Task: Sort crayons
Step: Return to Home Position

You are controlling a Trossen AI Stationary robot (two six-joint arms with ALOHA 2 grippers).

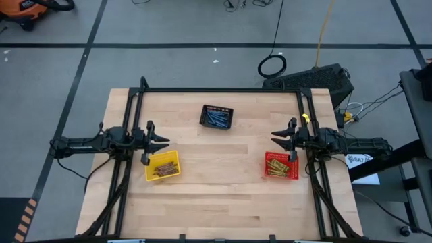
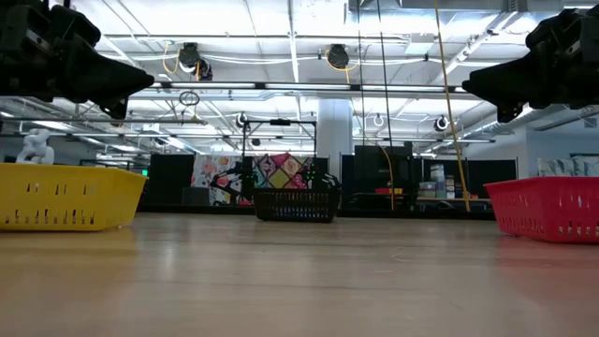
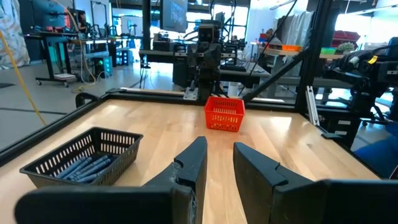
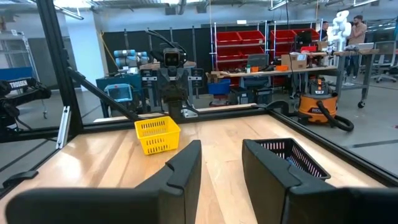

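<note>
On the wooden surface (image 1: 216, 196) three mesh baskets sit well apart, and all the crayons visible are inside them. Black mesh basket (image 3: 93, 155) is at the far middle of the surface and holds the blue crayons (image 1: 217, 119) in a loose pile. Yellow mesh basket (image 4: 157, 135) is on the left side and holds the brown crayons (image 1: 164, 170). Red mesh basket (image 3: 224, 115) is on the right side and holds the olive crayons (image 1: 277, 167). Left claw (image 1: 164, 143) hangs raised off the surface at the yellow basket's far left corner, pointing toward the middle. Its fingers (image 3: 193, 165) are parted by a narrow gap and hold nothing. Right claw (image 1: 275, 138) hangs raised at the red basket's far edge, pointing toward the middle and facing the left one across the surface. Its fingers (image 4: 186, 162) are also parted by a narrow gap, with nothing between them. From table height both claws show above the basket rims, touching neither basket. Neither arm touches any crayon.
</note>
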